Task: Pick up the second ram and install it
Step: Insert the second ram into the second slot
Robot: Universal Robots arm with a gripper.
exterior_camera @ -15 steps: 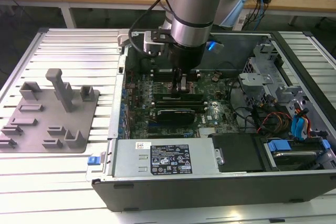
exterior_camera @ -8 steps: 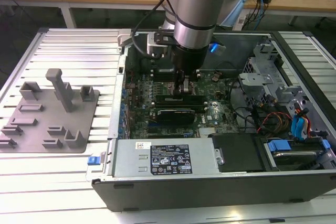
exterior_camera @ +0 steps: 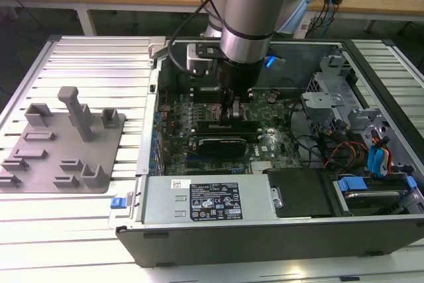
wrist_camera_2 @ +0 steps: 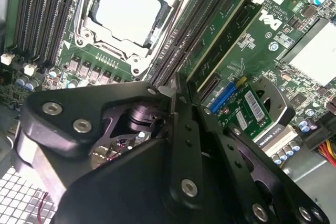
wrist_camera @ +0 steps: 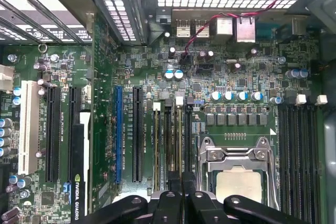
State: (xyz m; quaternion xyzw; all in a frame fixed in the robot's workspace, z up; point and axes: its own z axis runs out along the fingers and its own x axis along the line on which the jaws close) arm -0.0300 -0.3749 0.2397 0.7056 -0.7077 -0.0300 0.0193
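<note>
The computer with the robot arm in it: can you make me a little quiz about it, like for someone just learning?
1. On which side of the exterior view does the grey fixture plate lie? A) left B) right C) behind the arm
2. True or false: the gripper hangs over the grey fixture plate.
3. In the first wrist view, what colour is the one long slot that is neither black nor white?

Key
1. A
2. False: it is down inside the computer case, over the motherboard.
3. Blue
</note>
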